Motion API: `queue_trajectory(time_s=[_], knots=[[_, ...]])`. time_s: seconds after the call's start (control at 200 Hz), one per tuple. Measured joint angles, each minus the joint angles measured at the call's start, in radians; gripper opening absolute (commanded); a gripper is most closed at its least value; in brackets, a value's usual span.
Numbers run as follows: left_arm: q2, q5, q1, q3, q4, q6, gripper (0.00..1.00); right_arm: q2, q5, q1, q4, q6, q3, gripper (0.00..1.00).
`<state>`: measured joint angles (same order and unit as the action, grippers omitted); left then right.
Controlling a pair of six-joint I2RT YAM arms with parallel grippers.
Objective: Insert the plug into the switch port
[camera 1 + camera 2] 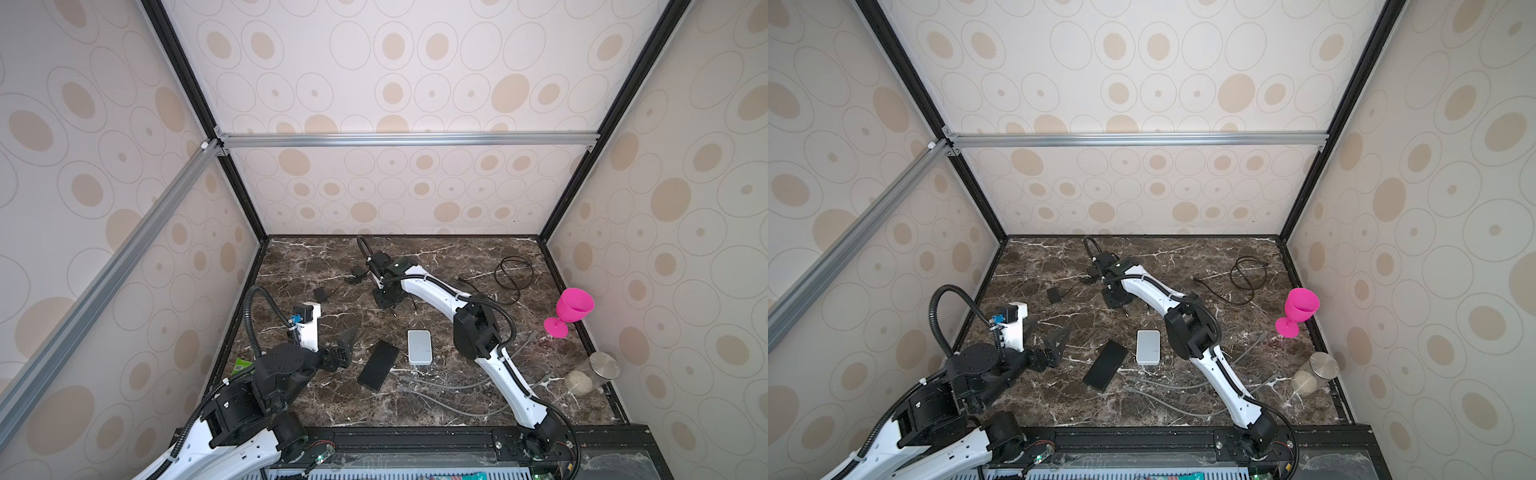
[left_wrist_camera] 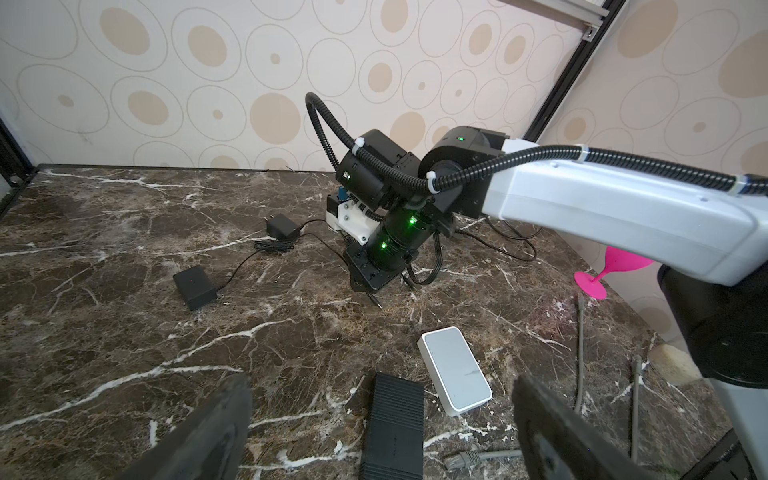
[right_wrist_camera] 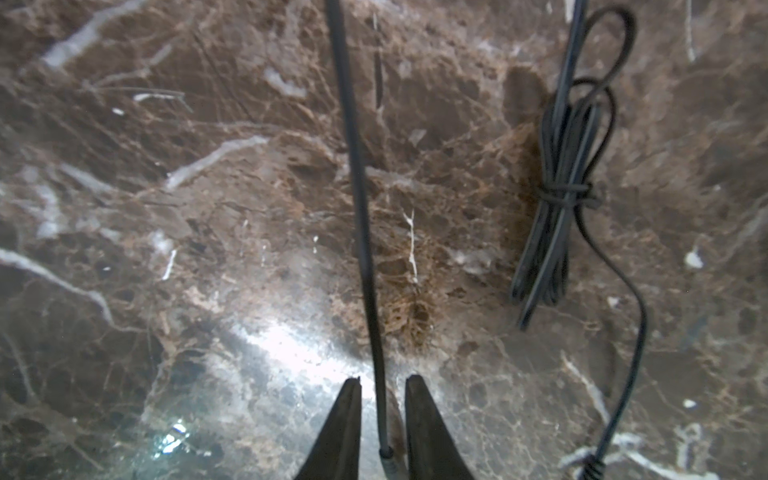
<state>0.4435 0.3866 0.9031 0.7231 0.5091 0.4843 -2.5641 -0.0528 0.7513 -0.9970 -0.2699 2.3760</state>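
Note:
A thin black cable (image 3: 358, 199) runs across the marble table and ends in a small barrel plug (image 3: 388, 457). My right gripper (image 3: 383, 379) points down over it at the back middle of the table (image 1: 388, 305). Its jaws stand a narrow gap apart, one on each side of the cable, and neither visibly touches it. The white box-shaped switch (image 1: 419, 347) (image 2: 455, 370) lies flat nearer the front, with no port showing. My left gripper (image 2: 380, 382) (image 1: 345, 347) hangs wide open and empty at the front left, short of the switch.
A flat black ribbed box (image 1: 379, 365) lies left of the switch. Grey network cables (image 1: 449, 386) sprawl in front. A black power adapter (image 1: 358, 272), a small black box (image 1: 321, 294), a cable coil (image 1: 513, 272), a pink goblet (image 1: 571, 309) and a toppled jar (image 1: 594, 372) also lie about.

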Motion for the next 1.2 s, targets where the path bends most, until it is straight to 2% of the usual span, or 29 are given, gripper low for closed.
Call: queue_trajectory(time_s=[0.055,0.265,0.39,0.49,0.595,0.715,0.83,0.95,1.2], knots=[[0.000,0.000,0.000,0.000,0.000,-0.001,0.97,-0.003,-0.005,0.000,-0.009,-0.007,0.000,0.00],[0.000,0.000,0.000,-0.001,-0.004,-0.003,0.97,-0.005,-0.007,0.000,-0.022,-0.005,0.000,0.00],[0.000,-0.001,0.000,-0.002,-0.013,-0.007,0.97,0.047,0.006,0.000,-0.005,-0.018,-0.068,0.00],[0.001,-0.009,0.000,-0.010,-0.027,-0.013,0.97,0.175,0.043,0.000,0.029,-0.044,-0.213,0.00],[0.026,-0.030,0.000,-0.013,-0.035,-0.022,0.96,0.374,0.099,-0.002,0.114,-0.087,-0.412,0.00],[0.111,-0.076,0.000,-0.013,-0.051,-0.038,0.91,0.612,0.169,-0.009,0.236,-0.144,-0.623,0.00],[0.195,-0.124,0.000,-0.013,-0.056,-0.052,0.90,0.790,0.215,-0.023,0.342,-0.192,-0.795,0.00],[0.259,-0.175,0.000,-0.019,-0.078,-0.055,0.87,0.923,0.235,-0.037,0.413,-0.229,-0.953,0.00],[0.342,-0.315,0.000,-0.131,-0.261,-0.019,0.76,1.115,0.332,-0.045,0.592,-0.327,-1.247,0.00]])
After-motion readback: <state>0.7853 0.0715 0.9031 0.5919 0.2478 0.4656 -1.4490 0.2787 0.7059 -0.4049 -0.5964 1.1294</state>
